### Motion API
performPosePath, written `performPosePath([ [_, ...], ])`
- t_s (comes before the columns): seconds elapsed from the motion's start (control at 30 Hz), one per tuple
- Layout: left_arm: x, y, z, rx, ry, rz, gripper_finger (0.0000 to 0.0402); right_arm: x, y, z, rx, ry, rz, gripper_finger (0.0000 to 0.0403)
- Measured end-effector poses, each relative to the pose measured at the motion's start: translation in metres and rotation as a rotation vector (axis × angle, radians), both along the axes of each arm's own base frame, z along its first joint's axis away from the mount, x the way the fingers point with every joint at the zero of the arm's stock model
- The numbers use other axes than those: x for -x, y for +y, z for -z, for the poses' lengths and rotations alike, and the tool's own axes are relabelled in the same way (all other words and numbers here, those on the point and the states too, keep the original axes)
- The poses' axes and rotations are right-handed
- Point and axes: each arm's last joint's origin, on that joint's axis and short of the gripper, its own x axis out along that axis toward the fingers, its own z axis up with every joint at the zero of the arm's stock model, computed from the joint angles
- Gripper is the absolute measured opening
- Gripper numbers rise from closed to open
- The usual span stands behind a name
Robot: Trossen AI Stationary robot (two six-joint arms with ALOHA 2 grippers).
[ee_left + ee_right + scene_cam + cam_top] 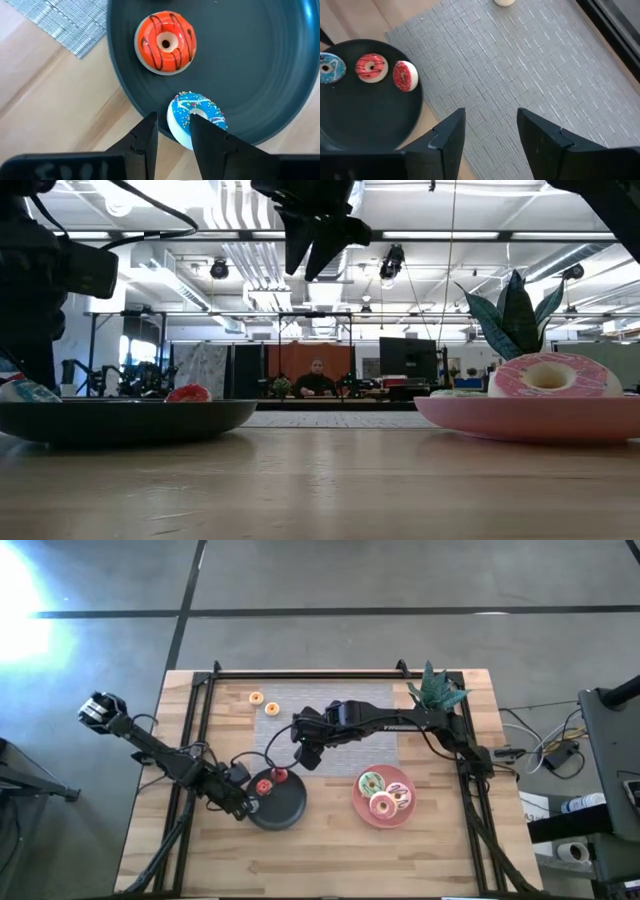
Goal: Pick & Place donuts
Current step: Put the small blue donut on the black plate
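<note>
The black plate [290, 812] holds two small red donuts [265, 786] [281, 776] and a blue sprinkled donut [197, 116], which leans tilted on the plate's rim. My left gripper [172, 122] is open over that rim, and one finger overlaps the blue donut. My right gripper [490, 117] hangs open and empty above the grey mat [350, 725], beside the black plate [365, 115]. An orange donut [257, 697] and a yellow one [272, 708] lie at the mat's left side near the far edge. Three larger donuts sit on the pink plate [388, 824]. My left gripper comes from above at the blue donut. One fingertip [196, 125] lies over the ring beside its hole [199, 114]. The other finger [150, 130] stands outside the ring with a dark gap showing. I cannot tell whether either finger touches the donut.
A potted plant [435, 690] stands at the far right corner. A black frame rail [330, 675] runs along the table's far edge and down both sides. Bare wood lies along the near edge. In the low view a person [316, 380] sits far behind the table.
</note>
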Motion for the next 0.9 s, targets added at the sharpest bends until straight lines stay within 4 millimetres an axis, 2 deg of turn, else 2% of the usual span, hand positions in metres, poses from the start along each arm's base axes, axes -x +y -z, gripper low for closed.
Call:
performPosePath([
  [0.57,-0.004,-0.002,-0.001,0.011,-0.029,0.041,0.0089,-0.002,-0.001,-0.001,-0.003,-0.021,0.008,0.0171],
  [0.9,-0.011,0.009,0.002,0.078,0.029,0.020,0.0146,-0.002,-0.001,0.002,-0.004,-0.014,0.009,0.0171],
])
